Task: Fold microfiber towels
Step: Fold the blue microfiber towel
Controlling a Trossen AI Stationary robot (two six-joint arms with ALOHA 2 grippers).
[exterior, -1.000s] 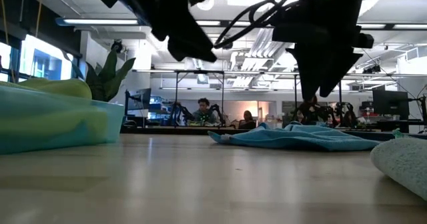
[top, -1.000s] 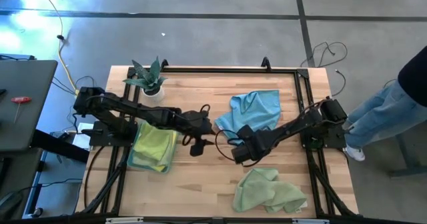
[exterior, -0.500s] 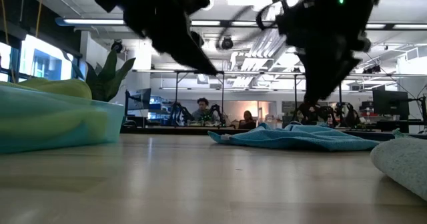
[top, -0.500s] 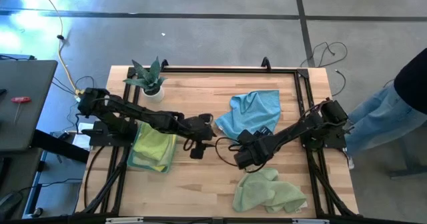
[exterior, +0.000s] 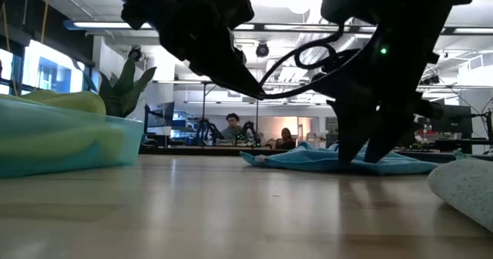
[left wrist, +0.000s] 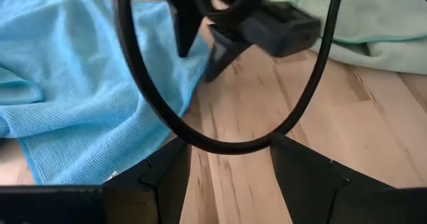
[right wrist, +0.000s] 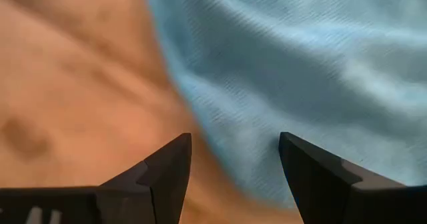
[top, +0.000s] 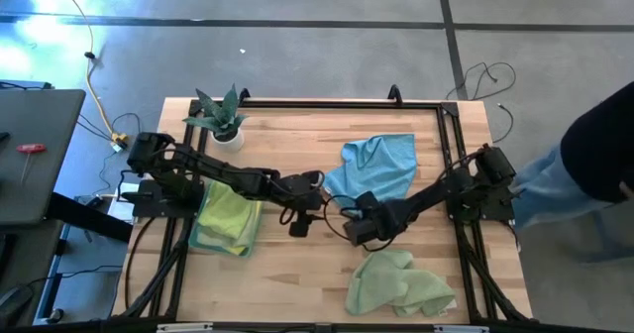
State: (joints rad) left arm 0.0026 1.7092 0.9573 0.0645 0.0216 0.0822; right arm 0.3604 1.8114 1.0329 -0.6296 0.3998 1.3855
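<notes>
Big open workshop with grey concrete floor, and in the middle a light wooden counter [top: 297, 274] with a black frame around it. The towel in play is the sky blue towel [top: 376, 165], lying rumpled and half spread toward the far right of the counter, its near-left corner pointing at the middle. Looks like thin, floppy microfiber, super light, so I'd guess it'll drape and bunch the second it's lifted, and it probably clings a bit to the wood instead of sliding clean. Best bet seems to be pinching right at that near corner or along the edge, not in the middle, where you'd just get a wad. The right claw [right wrist: 233, 161] is right down at that corner, fingers apart with the blue edge sitting between them, nothing clamped yet. The left claw [left wrist: 230, 167] is just beside it over bare wood, also spread open and empty, looking at the same blue edge and at the other arm. Moving outward: a pale green towel [top: 396, 283] sits crumpled at the near right, well apart from the blue one, and a stack of folded towels [top: 228, 219], yellow-green on teal, is over on the left. A potted plant [top: 220, 117] is in the far left corner, and a person [top: 594, 165] stands off the right side.
</notes>
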